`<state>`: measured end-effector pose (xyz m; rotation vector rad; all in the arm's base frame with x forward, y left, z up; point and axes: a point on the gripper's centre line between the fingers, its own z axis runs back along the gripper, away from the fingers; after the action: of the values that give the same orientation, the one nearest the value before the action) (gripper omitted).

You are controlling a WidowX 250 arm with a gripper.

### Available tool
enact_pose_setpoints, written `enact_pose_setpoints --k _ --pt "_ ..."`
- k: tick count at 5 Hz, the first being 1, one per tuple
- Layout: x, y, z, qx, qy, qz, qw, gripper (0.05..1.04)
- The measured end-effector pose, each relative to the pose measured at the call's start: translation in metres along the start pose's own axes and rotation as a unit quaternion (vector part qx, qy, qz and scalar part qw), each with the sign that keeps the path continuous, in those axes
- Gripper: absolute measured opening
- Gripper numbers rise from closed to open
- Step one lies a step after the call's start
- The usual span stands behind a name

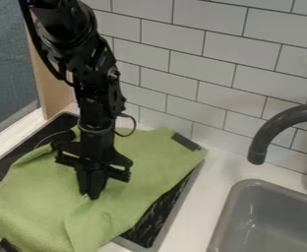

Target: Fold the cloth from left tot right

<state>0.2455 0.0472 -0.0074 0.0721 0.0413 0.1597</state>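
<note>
Tiled wall (172, 61) backed the counter (212, 179). Cloth (139, 160) lay over the black panel (157, 216), covering its far R corner, prob. spread for folding. Gripper (92, 192), approx. mid-cloth, was narrow on a pinched crease, presumably to lift it. Sink (238, 211) sat R of panel.

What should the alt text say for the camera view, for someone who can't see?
A black robot hand is down at a rumpled green cloth lying partly over a black panel. At the picture's right are a gray sink and dark faucet.
</note>
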Motion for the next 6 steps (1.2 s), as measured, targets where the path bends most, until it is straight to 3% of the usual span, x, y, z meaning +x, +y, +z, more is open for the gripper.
enact_pose_setpoints --k 1,4,6 --pt "-0.002 -0.001 0.009 -0.011 0.004 0.006 0.9999 0.062" --pt "-0.006 -0.028 0.052 -0.047 -0.025 -0.025 0.9983 0.059" --pt "-0.02 -0.044 0.057 -0.05 -0.027 -0.049 0.9972 0.059"
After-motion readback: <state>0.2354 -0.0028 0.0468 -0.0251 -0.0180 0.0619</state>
